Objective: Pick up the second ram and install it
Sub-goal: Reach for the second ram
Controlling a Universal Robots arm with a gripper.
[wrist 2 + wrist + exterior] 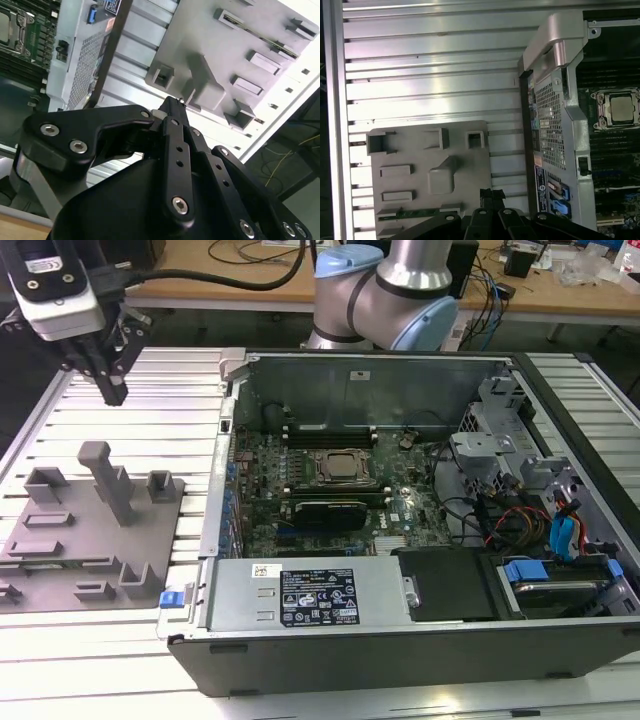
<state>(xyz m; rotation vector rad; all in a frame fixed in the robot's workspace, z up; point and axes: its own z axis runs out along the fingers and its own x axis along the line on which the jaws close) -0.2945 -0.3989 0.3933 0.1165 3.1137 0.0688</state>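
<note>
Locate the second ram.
In the first wrist view, the second ram lies in a gray fixture slot near the end effector, outside the computer case.

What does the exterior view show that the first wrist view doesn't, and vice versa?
Exterior view adds: the arm's base, the power supply and the drive bay with blue clips.

First wrist view adds: a top-down look at the second ram lying on the tray, and the case's perforated rear panel.

Shared: the gripper by the grey tray, the CPU socket and the slatted table.
</note>
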